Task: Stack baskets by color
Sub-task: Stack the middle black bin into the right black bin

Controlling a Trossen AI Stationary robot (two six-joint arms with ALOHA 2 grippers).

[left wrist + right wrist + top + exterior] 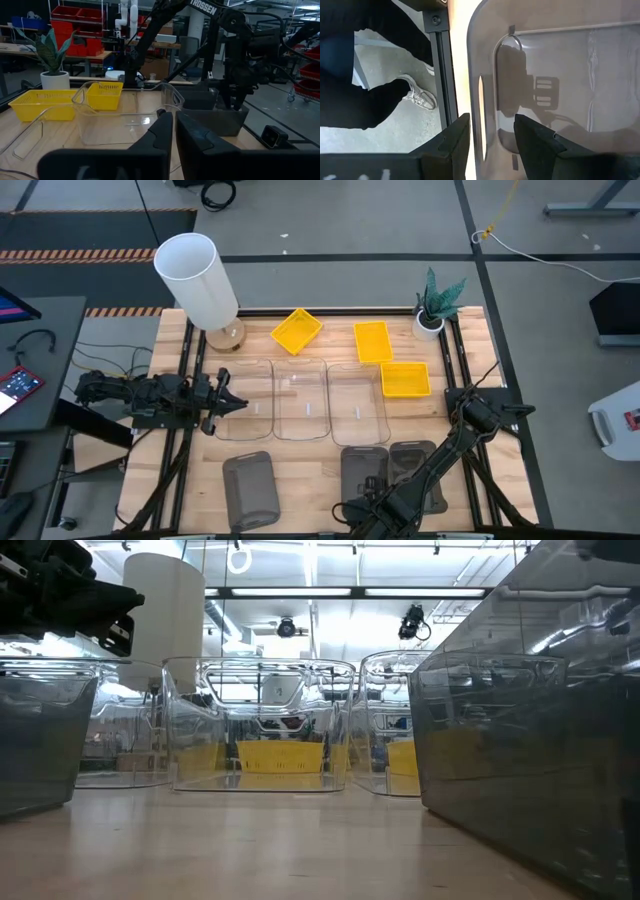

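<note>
Three grey baskets (249,488), three clear (301,399), three yellow (297,330).

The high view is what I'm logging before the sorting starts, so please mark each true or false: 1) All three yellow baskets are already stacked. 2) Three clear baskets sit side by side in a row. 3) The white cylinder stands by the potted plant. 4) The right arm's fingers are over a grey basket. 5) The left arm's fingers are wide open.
1) False. The three yellow baskets lie apart, unstacked.
2) True. The clear baskets form a row mid-table.
3) False. The white cylinder and potted plant stand at opposite back corners.
4) True. The right gripper hangs over a grey basket.
5) False. The left gripper is shut, beside the clear row.
</note>
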